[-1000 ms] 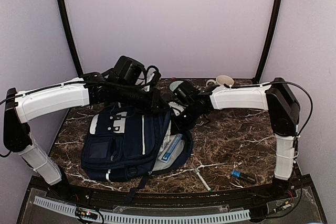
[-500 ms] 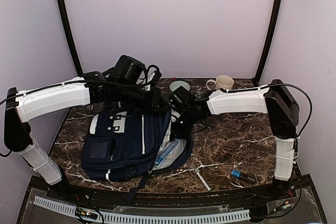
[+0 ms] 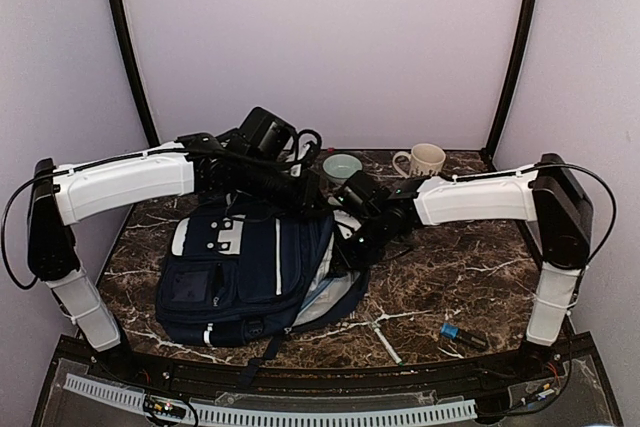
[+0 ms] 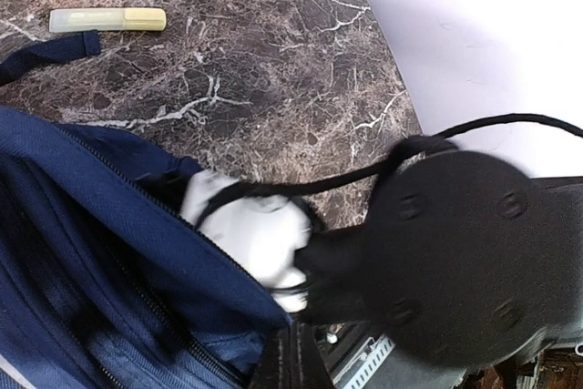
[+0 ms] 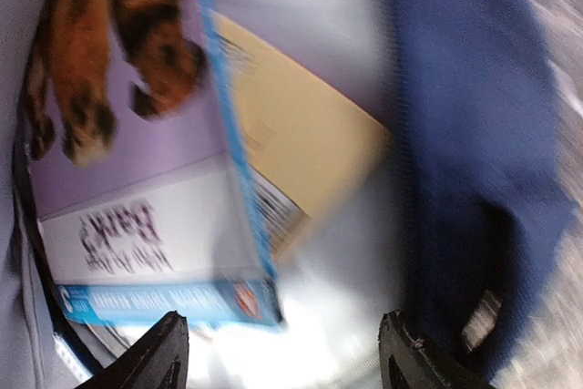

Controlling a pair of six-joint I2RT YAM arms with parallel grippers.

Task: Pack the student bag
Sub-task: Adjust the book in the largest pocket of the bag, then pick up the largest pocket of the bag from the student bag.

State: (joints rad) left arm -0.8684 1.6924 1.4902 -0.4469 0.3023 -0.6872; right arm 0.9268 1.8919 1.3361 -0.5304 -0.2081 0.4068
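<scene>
Student bag (image 3: 245, 267): navy with thin white stripes, lying flat on the left half of the dark marble table (image 3: 450, 267); its mouth faces right and gapes, showing grey lining.
Left gripper (image 3: 303, 192): reaches in from the left over the bag's far edge; fingers closed tight on the blue fabric rim by the zip, holding that edge raised.
Right gripper (image 5: 287, 353): comes from the right and sits at the bag's open mouth; fingers spread wide with nothing between them.
Book (image 5: 146, 179): inside the bag against the lining, just beyond the right fingertips; pale cover with a brown dog and a blue spine.
Mug (image 3: 427, 159): cream, upright at the far edge of the table.
Bowl (image 3: 342, 165): pale green, just left of the mug.
Highlighter (image 4: 107, 19): yellow, lying on the marble beyond the bag.
Pen (image 3: 382, 337): white, lying near the front edge, right of the bag.
</scene>
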